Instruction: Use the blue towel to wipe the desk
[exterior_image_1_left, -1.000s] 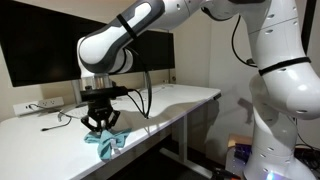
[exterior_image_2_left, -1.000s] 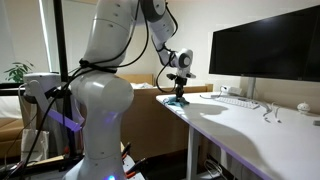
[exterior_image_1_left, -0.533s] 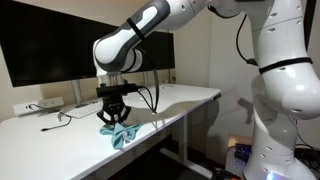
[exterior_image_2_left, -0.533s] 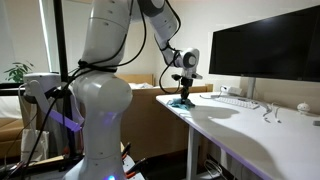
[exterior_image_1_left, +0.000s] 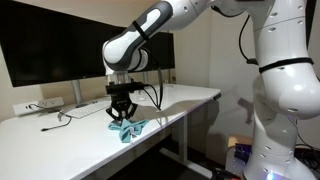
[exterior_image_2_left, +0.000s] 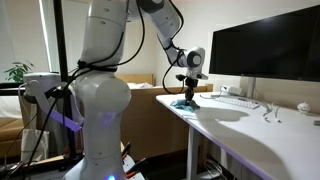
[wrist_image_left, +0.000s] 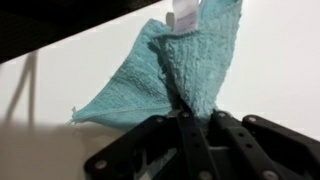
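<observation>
So the end effector (exterior_image_1_left: 121, 113) was clenched tight on the blue towel (exterior_image_1_left: 127, 129), pinching a bunched ridge of cloth and pointing straight down at the worktop (exterior_image_1_left: 60, 140). My read on why: grabbing a fold near the middle left the loose part draped flat on the surface, so it could do the actual wiping while the fingers stayed just above the white top.

In the wrist view the jaws were shut on a crease, and the blue towel (wrist_image_left: 170, 70) fanned away from the end effector (wrist_image_left: 185, 128) toward 12 o'clock, with 1 corner trailing to about 9 o'clock. White worktop (wrist_image_left: 285, 60) showed past it at 3 o'clock.

In both exterior views the cloth sat directly under the tool, touching it, spilling a little toward 5 o'clock in an exterior view (exterior_image_1_left: 134, 127). From the other side, the end effector (exterior_image_2_left: 190, 93) hung over the blue towel (exterior_image_2_left: 184, 102) near the worktop (exterior_image_2_left: 240, 125) end. The monitors (exterior_image_1_left: 50, 50) stood side by side, at the back.
</observation>
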